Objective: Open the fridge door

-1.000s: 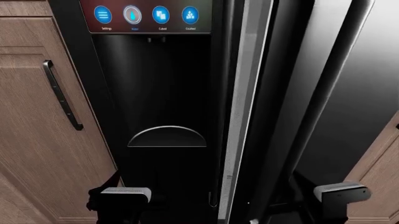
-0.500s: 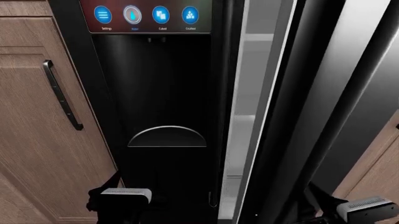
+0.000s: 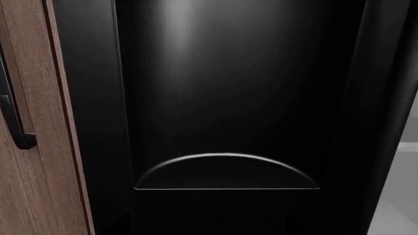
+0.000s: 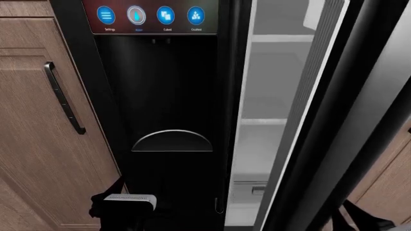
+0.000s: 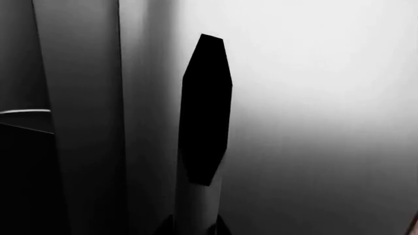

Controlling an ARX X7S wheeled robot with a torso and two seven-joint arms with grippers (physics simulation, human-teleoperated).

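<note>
Left wrist view – dispenser door [image 3: 228, 98]: I see the narrow black door filling my screen, with its recess and the curved ledge [image 3: 225, 169] low in it.
Left wrist view – cabinet door [image 3: 33, 147]: brown wood beside the black door, with a dark handle [image 3: 13, 117] at the picture's edge.
Left wrist view – left gripper: no finger shows here, so I cannot tell whether it is open or closed.
Head view – fridge door [image 4: 359, 134]: the wide glossy black door stands swung out at my right, its ribbed white inner edge [image 4: 308, 110] facing the gap.
Head view – fridge interior [image 4: 270, 96]: I see white shelves between the dispenser door and the opened door.
Head view – touch panel [image 4: 151, 17]: blue round icons on the narrow door, above the recess.
Head view – left arm [image 4: 125, 202]: low in front of the dispenser door, a grey block on a dark body; fingers hidden.
Head view – right arm [image 4: 359, 219]: only a dark sliver at the bottom corner, beside the opened door.
Right wrist view – bar handle [image 5: 196, 205]: the pale bar sits close to my camera against the door's grey sheen, and a dark elongated shape [image 5: 205, 107] lies along it.
Right wrist view – right gripper: two dark tips sit either side of the bar at the picture's edge; I cannot tell whether they clamp it.
</note>
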